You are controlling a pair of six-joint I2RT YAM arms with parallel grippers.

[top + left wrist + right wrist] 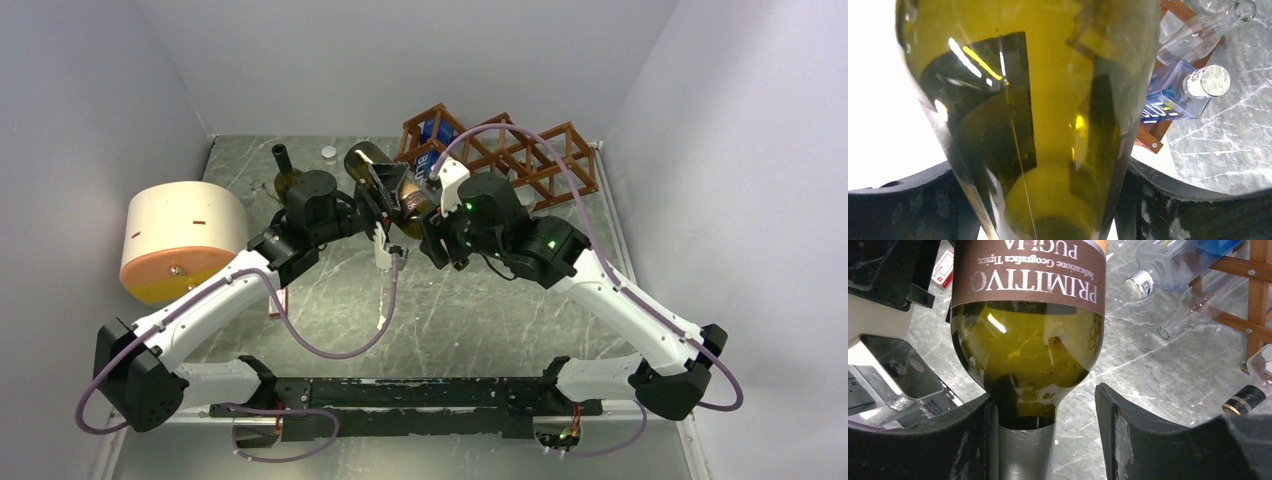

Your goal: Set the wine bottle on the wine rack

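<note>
The wine bottle (368, 160) is held aloft over the far middle of the surface (450, 310), just beside the left end of the wine rack (1257, 300), which runs along the far edge toward the far right corner. The bottle's long axis lies slanted, with its base toward the far left and its neck toward the near right. The left gripper (1045, 200) has its jaws clamped across the olive-green glass body. The right gripper (1043, 430) straddles the foil-sleeved neck with its jaws apart: one finger is against the neck and a clear gap shows on the other side. Both arms are equally near, but only the left appears to carry the weight. The coming move likely turns on swinging that axis into line with one of the rack's diamond openings. The glass is smooth, glossy and rounded at the shoulder, with a matte brown paper label. The rack is thin reddish wooden slats screwed together, and it already holds a clear blue-labelled bottle (1173, 97). The surface is grey-green marbled.
</note>
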